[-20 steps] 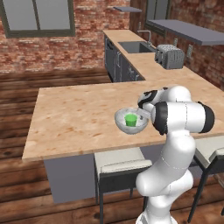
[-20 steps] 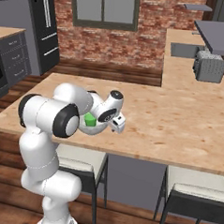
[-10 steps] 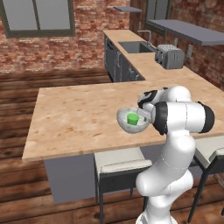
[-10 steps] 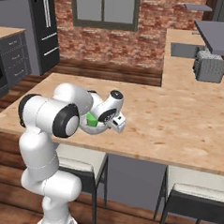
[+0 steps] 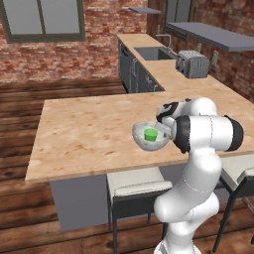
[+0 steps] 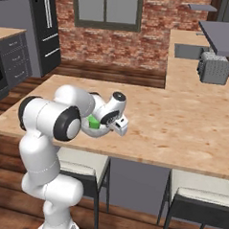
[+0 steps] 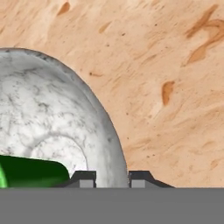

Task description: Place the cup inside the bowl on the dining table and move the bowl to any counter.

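Note:
The pale speckled bowl [image 5: 143, 142] rests near the front edge of the dining table [image 5: 84, 129], and the green cup [image 5: 150, 134] stands inside it. My gripper [image 5: 164, 131] is at the bowl's right side, shut on its rim. In the hand view the bowl [image 7: 52, 113] curves in from the left with the cup [image 7: 30, 173] lying low inside, and my gripper [image 7: 111, 178] has one fingertip on each side of the rim. From the right base view, the cup [image 6: 93, 122] peeks out behind my arm, next to the gripper [image 6: 108, 126]; the bowl is mostly hidden.
A counter [image 5: 163, 69] runs along the far right with a sink [image 5: 151, 52] and a toaster [image 5: 193, 63]. Stools [image 5: 131, 181] stand under the table's front edge, beside my base. A dark fridge [image 6: 44, 30] stands at the far left.
The jaws have closed on the bowl's rim. The arm stays where it was; bowl and cup have shifted slightly toward the gripper.

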